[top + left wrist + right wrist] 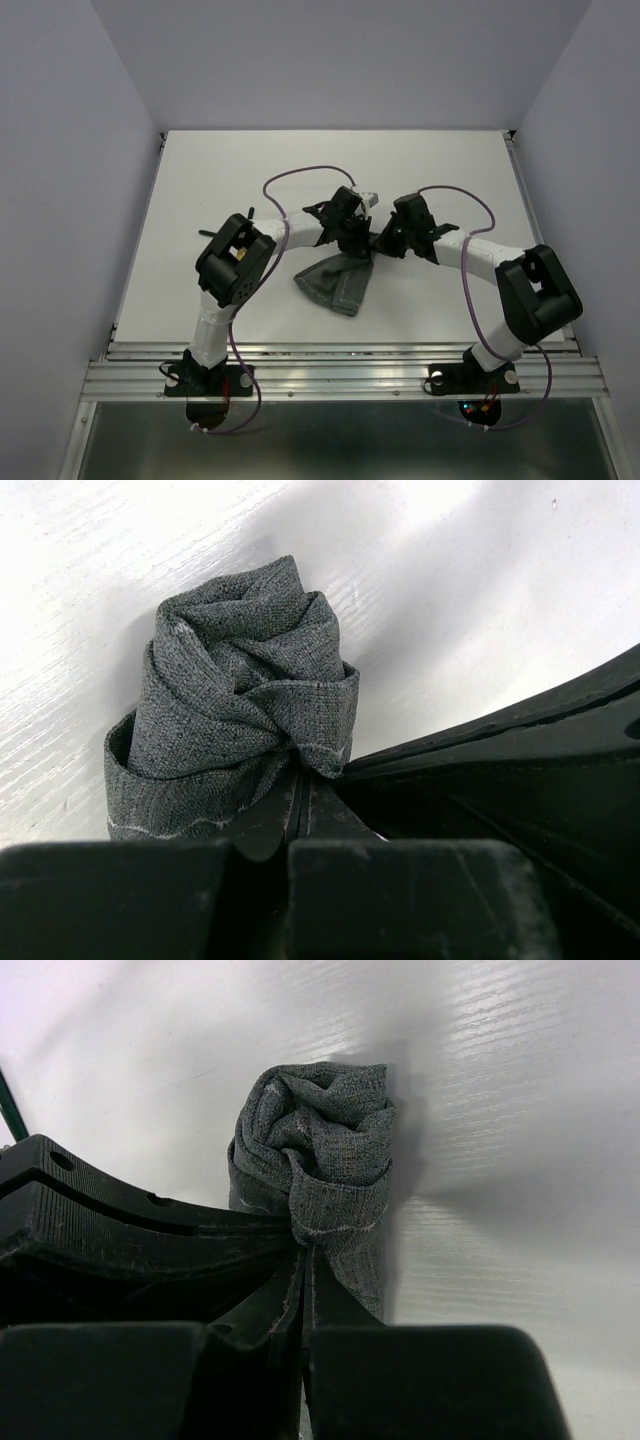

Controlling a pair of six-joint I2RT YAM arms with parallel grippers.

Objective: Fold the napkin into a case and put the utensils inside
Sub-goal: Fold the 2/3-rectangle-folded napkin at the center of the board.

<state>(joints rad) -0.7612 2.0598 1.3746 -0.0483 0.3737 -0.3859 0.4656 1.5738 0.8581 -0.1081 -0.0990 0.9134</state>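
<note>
My left fingers (pixel 268 825) and right fingers (pixel 270 1305) are both clamped on the napkin (pixel 335 285), which lies bunched and twisted on the middle of the desk (pixel 250 160), so leaving it like this risks a crumpled heap I cannot fold into a case.

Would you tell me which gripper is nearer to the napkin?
Neither: left gripper clamps the napkin from its left side, right gripper from its right; both touch it.

We observe a white rectangular table top (pixel 430 170) with a faint wood-grain surface, bordered along its near edge by silver aluminium rails (pixel 340 372). A bunched dark grey-green cloth napkin (pixel 335 285) lies on the surface near its centre.
</note>
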